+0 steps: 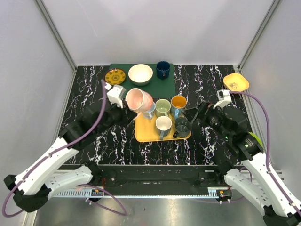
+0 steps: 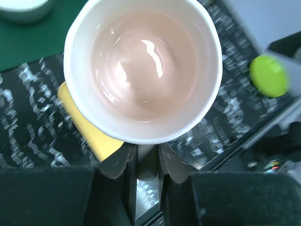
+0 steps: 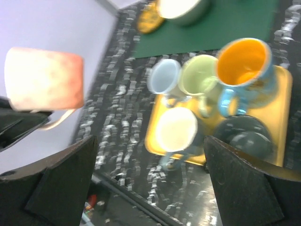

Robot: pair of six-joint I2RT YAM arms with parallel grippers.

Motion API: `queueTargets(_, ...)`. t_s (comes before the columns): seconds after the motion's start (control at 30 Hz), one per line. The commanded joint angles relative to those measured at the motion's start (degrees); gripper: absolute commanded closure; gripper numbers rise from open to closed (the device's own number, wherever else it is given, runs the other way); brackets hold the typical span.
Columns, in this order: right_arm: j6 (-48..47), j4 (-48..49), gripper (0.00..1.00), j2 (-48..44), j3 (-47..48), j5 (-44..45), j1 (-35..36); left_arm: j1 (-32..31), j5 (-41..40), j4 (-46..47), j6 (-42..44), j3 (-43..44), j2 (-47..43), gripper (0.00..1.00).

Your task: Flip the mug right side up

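Note:
The pink mug hangs in the air over the left end of the yellow tray, tipped on its side. My left gripper is shut on its handle. In the left wrist view the mug fills the frame with its mouth facing the camera, and the handle sits pinched in the left gripper. From the right wrist the mug shows at the far left, above the table. My right gripper stands open beside the tray's right edge, and this same gripper has nothing between its fingers.
On the tray stand a light blue mug, a green mug, an orange mug, a white mug and a dark glass. A green mat behind holds a yellow plate, a white bowl and a navy cup. A yellow bowl sits far right.

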Motion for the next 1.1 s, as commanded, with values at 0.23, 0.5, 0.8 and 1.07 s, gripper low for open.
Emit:
queueTargets(0.23,10.05,18.97,0.0,-1.95,3.96,-28.32,0.16,4.93,32.04,56.79,-27.63,-6.33,0.22,1.0)
queueTargets(0.5,16.12,33.03,0.08,0.59,0.26,-32.46,0.25,5.81,34.52,85.75,-45.92,-14.68,7.34,1.0)
queueTargets(0.8,18.14,38.14,0.25,11.04,0.7,-34.66,0.25,5.64,34.7,94.9,-50.59,-17.32,9.89,1.0)
queueTargets(1.07,20.86,47.26,0.32,13.77,1.67,-34.74,0.25,5.02,36.28,96.06,-51.38,-19.43,10.42,1.0)
